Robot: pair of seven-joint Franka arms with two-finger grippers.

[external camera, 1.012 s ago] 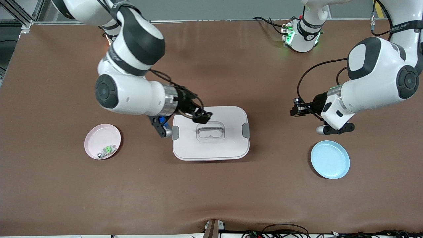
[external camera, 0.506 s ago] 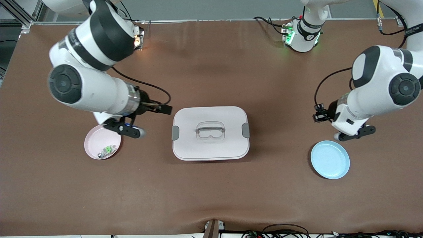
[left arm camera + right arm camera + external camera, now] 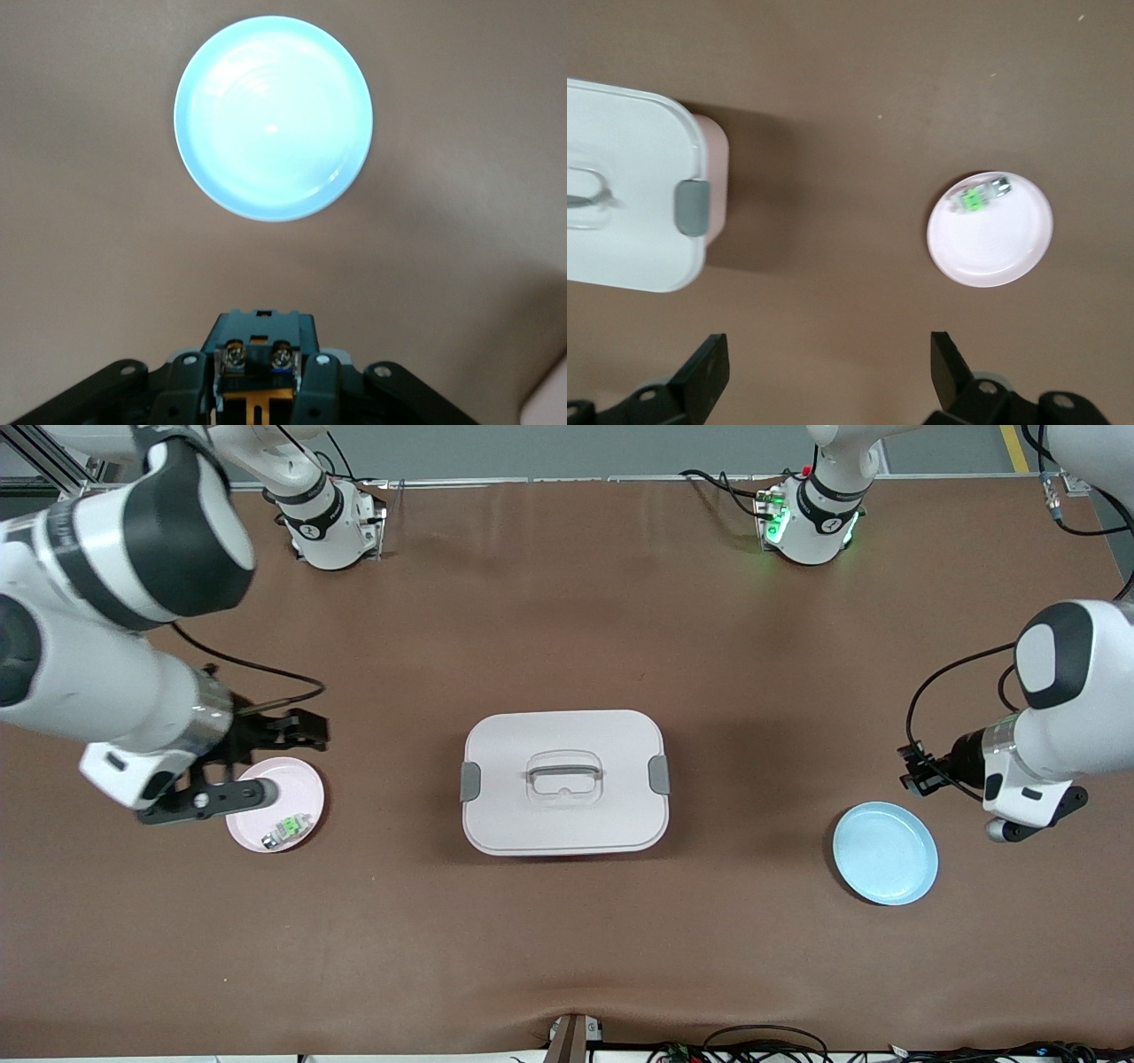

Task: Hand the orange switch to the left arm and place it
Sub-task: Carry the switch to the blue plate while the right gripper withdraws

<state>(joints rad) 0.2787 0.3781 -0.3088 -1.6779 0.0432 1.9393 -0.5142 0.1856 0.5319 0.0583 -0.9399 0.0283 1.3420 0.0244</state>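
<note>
Gripping what looks to be the orange switch (image 3: 257,403) in the left gripper (image 3: 258,341), fingers closed tight on a small orange-brown sliver, up over the table (image 3: 567,957) just beside the blue plate (image 3: 885,853). Hard to confirm that grasp from the front view, so best taken as a judgement. Holding nothing in the right gripper (image 3: 828,354), fingers spread wide, hovering over the table at the rim of the pink plate (image 3: 297,779) with its green-and-silver part (image 3: 285,828); still moving away, well apart from the box (image 3: 564,781). Main risk, judging from here: losing so tiny a part from so thin a pinch, whether by jolting on the way over the blue plate or by opening too high, then seeing it bounce or roll off the shallow rim onto the table. Could also miss the plate altogether by releasing early, with the gripper not yet above it. Little danger of striking the box from either end, short of swinging low across the middle of the table.
</note>
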